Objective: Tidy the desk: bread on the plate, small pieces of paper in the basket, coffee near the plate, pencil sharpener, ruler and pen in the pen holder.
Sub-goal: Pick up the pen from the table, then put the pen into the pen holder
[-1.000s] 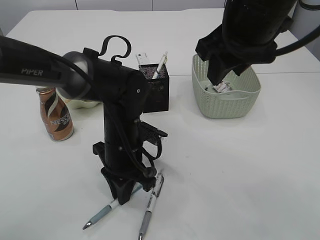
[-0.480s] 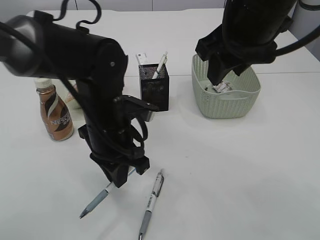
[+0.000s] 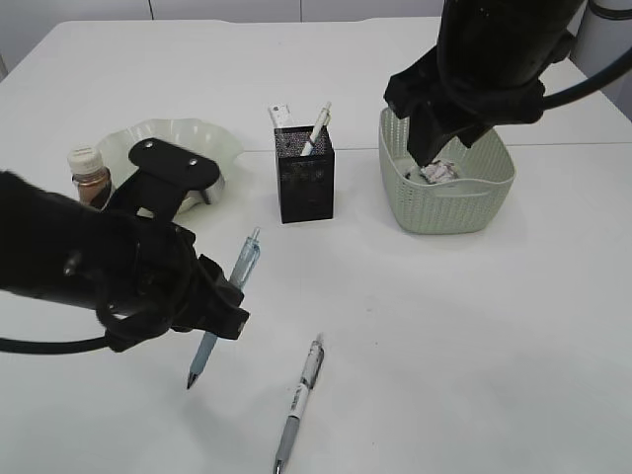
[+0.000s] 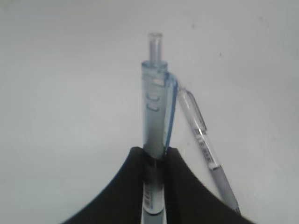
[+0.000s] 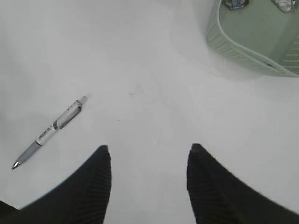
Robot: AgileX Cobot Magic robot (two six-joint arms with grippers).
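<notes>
Left hand (image 3: 212,321) is clamped on a blue pen (image 3: 225,301), which is lifted clear of the tabletop (image 3: 474,326), tip down and tilted, clicker toward the holder (image 3: 304,175). Right hand (image 5: 148,179) is held wide apart and empty, parked above bare tabletop in front of the basket (image 3: 449,202). Progress is judged well along: paper scraps are seen in the basket, a pen and what may be a ruler are seen in the holder, coffee (image 3: 89,176) is set beside the plate (image 3: 212,148). Bread cannot be made out. A second pen (image 3: 300,403), clear with a grey grip, is left lying on the tabletop. The held pen is translucent, slim, with a pocket clip.
</notes>
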